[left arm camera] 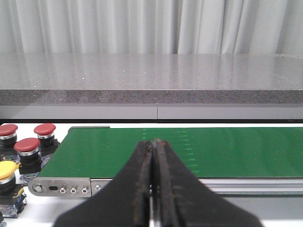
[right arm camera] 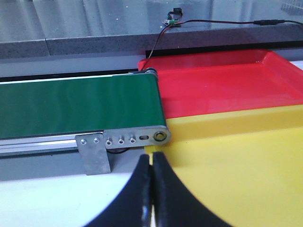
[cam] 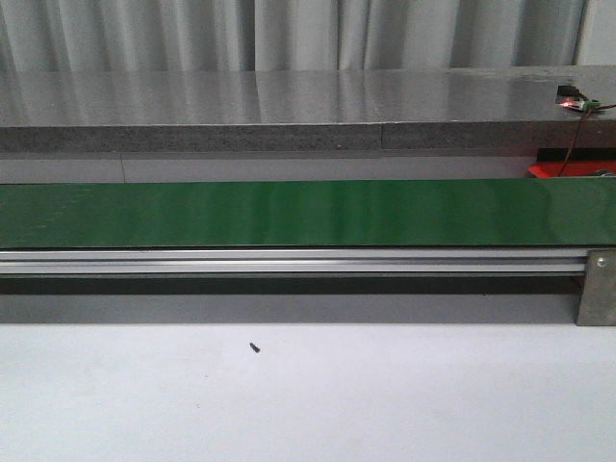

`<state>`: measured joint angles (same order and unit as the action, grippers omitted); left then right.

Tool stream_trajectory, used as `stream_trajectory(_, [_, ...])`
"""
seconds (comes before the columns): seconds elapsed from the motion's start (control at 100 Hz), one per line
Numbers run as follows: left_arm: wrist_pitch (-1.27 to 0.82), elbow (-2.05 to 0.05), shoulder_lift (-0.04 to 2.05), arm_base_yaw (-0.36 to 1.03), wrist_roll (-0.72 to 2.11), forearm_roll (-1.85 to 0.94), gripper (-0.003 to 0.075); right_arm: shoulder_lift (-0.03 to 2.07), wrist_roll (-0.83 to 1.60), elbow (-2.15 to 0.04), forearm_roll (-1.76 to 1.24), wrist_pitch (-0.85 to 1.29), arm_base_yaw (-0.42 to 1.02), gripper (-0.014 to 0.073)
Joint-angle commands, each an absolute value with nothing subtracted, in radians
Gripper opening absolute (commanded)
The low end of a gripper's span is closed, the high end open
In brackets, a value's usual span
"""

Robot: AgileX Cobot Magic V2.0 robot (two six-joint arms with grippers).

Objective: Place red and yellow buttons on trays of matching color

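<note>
Green conveyor belt (cam: 289,214) runs bare across the table (cam: 308,395) — no button rides it yet. Red buttons (left arm camera: 27,145) and a yellow button (left arm camera: 6,169) wait clustered beside the belt's left end. The red tray (right arm camera: 227,80) and yellow tray (right arm camera: 236,161) sit at the right end, apparently empty. Left tool (left arm camera: 154,146) and right tool (right arm camera: 151,161) are both pressed together, holding nothing. Sorting hasn't begun — next, the left tool must spread and reach a button.

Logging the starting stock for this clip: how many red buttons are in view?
3, clustered off the belt's end in the left wrist view: one at the frame edge, one nearest the green belt, one in front. More may sit outside the frame.
</note>
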<state>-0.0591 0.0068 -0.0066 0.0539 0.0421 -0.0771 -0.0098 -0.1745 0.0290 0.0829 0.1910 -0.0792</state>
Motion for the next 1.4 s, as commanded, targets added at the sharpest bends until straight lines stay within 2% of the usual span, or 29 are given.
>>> stream_trajectory(0.0, [0.016,0.048,-0.040,0.053,0.035,-0.077,-0.0020,-0.029,-0.166,0.011,0.088,0.116,-0.075,-0.0060])
stream_trajectory(0.4, [0.054,0.039,-0.040,0.053,0.035,-0.114,-0.0020,-0.029,-0.166,0.011,0.088,0.116,-0.075,-0.0060])
stream_trajectory(0.61, [-0.034,-0.068,0.000,0.053,0.035,-0.150,-0.0020,-0.029,-0.166,0.011,0.088,0.116,-0.075,-0.0060])
stream_trajectory(0.84, [-0.271,-0.277,0.172,0.053,0.035,-0.153,-0.0020,-0.029,-0.166,0.011,0.088,0.116,-0.075,-0.0060])
stream_trajectory(1.09, [-0.319,-0.437,0.412,0.053,0.035,-0.153,-0.0007,-0.029,-0.166,0.011,0.088,0.116,-0.075,-0.0060])
stream_trajectory(1.13, [-0.332,-0.463,0.455,0.053,0.035,-0.153,0.0024,-0.029,-0.166,0.011,0.088,0.116,-0.075,-0.0060])
stream_trajectory(1.2, [-0.348,-0.503,0.522,0.053,0.035,-0.153,0.0126,-0.029,-0.166,0.011,0.088,0.116,-0.075,-0.0060])
stream_trajectory(1.34, [-0.346,-0.564,0.621,0.053,0.035,-0.153,0.0446,-0.029,-0.166,0.011,0.088,0.116,-0.075,-0.0060])
stream_trajectory(1.39, [-0.331,-0.574,0.642,0.053,0.036,-0.153,0.0514,-0.029,-0.166,0.011,0.088,0.116,-0.075,-0.0060])
